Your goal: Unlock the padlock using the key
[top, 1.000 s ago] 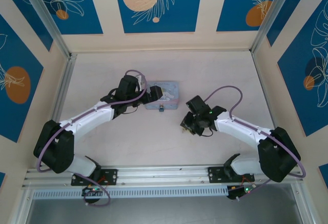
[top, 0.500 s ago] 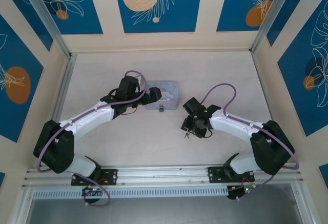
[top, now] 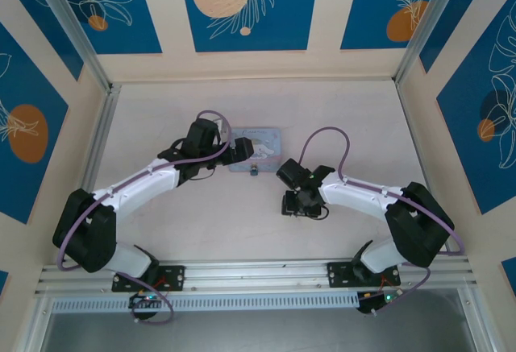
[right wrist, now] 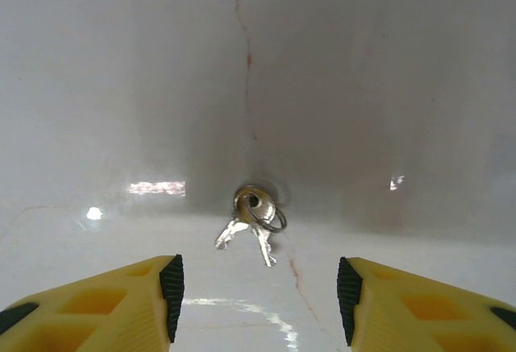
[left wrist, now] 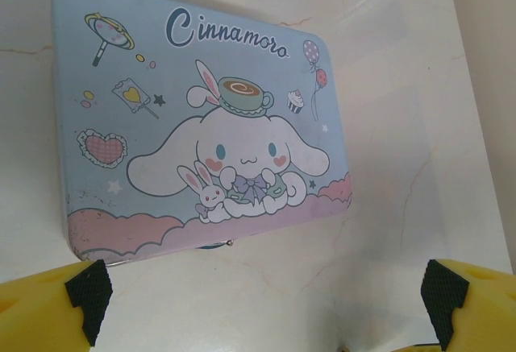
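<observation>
Table (top: 242,235): is carrying the whole scene, with the tin box sitting near its middle.
Tin box (left wrist: 201,126): is lying flat with its pale blue cartoon lid facing up.
Left gripper (left wrist: 266,300): is hovering over the tin box's left part, jaws spread wide and holding nothing.
Right gripper (right wrist: 260,296): is hanging low over bare table to the right of the tin box and nearer the arm bases, jaws parted and empty.
Padlock (top: 253,171): is sitting small and dark at the tin box's near edge, about midway along it.
Key (right wrist: 254,219): is lying flat on the table (ringed with a second key, by the look of it), right of the tin box and towards the bases. It is resting just ahead of the right gripper's fingertips and centred between them. Its blades are pointing back towards that gripper, so its long axis is running roughly across the closing line. The right arm is much the nearer, and a short reach forward and down looks enough to pinch it.
</observation>
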Robot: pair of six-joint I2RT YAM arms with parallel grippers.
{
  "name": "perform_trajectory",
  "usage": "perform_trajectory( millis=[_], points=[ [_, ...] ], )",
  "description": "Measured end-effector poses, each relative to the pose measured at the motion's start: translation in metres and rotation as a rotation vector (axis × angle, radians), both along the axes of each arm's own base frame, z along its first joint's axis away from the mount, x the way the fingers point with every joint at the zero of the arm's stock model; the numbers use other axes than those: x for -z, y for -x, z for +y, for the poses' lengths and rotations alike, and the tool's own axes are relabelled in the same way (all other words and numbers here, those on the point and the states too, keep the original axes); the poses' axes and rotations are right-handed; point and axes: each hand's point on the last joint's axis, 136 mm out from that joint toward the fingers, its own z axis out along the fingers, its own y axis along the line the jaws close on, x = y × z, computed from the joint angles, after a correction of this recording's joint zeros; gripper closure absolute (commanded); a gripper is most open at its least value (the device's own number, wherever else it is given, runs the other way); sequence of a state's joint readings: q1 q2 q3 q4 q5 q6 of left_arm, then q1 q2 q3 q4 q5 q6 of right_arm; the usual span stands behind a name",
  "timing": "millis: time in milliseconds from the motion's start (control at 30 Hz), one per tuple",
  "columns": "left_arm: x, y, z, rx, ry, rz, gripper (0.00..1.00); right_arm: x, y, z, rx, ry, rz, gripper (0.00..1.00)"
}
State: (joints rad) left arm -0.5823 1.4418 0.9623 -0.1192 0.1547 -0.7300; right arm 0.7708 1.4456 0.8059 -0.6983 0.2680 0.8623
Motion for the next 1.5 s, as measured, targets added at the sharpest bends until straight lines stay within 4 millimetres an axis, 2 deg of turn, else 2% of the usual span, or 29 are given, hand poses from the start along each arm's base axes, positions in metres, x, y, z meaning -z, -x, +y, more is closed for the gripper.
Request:
perform_trajectory(
  millis=[700,1067,1233,1500],
  points=[
    [-0.001,0.000,0.001,-0.001,-0.011,0.000,0.00,0.020,0.007,-0.014,-0.040,0.120,0.051,0.40],
    [-0.002,0.000,0.001,-0.001,-0.011,0.000,0.00,0.018,-0.013,-0.002,-0.044,0.113,0.036,0.43],
    [-0.002,0.000,0.001,-0.001,-0.011,0.000,0.00,0.017,-0.026,-0.004,-0.021,0.100,0.023,0.44],
    [-0.002,0.000,0.001,-0.001,-0.011,0.000,0.00,0.017,-0.034,-0.008,0.014,0.089,0.018,0.46]
  ],
)
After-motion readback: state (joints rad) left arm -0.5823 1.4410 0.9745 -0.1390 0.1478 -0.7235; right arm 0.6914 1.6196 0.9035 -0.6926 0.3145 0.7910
